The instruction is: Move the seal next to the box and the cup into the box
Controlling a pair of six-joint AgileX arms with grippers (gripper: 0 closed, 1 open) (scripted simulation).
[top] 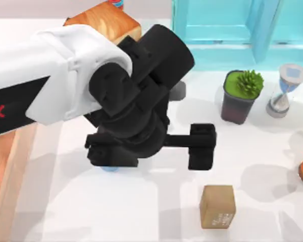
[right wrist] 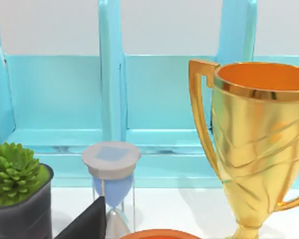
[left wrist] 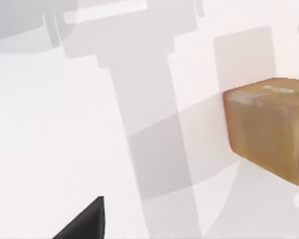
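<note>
The blue cup [top: 110, 169] shows as a thin sliver on the table, just under the black wrist of my left arm. My left gripper [top: 111, 159] hangs over it from above, and its dark fingertip [left wrist: 87, 224] has nothing against it. The tan seal [top: 218, 205] stands alone near the front, right of centre, whitish marks on its front face; the left wrist view shows the seal [left wrist: 269, 132] too. A wall of the reddish-brown box [top: 2, 171] runs along the table's left edge. My right arm is parked, and its fingertip [right wrist: 89, 221] touches nothing.
A glossy wooden cube [top: 103, 20] sits at the back behind my left arm. The turquoise shelf [top: 227, 25], a dark pot with a green plant [top: 240, 98] and an hourglass [top: 285, 91] stand at the back right. A gold trophy [right wrist: 259, 144] is near my right gripper.
</note>
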